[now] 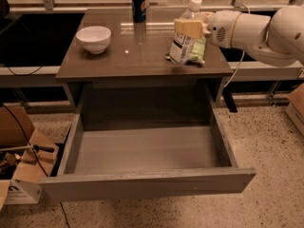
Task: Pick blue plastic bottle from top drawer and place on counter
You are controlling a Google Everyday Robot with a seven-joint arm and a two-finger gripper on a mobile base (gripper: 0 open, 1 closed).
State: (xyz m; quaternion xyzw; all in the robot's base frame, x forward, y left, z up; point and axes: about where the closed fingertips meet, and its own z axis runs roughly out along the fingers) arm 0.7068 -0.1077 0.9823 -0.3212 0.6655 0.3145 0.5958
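The blue plastic bottle [181, 49], clear with a white cap and a white-and-dark label, hangs tilted over the right side of the counter [133, 56]. My gripper [188, 28] reaches in from the right and is shut on the bottle's upper body. The bottle's base is just above the counter surface, or touching it; I cannot tell which. The top drawer [147, 148] is pulled fully open below the counter, and its flat bottom is bare.
A green snack bag [198, 51] lies on the counter right behind the bottle. A white bowl [93, 38] stands at the counter's left. A dark blue soda can [138, 6] stands at the back middle. Cardboard boxes [21, 151] sit on the floor at left.
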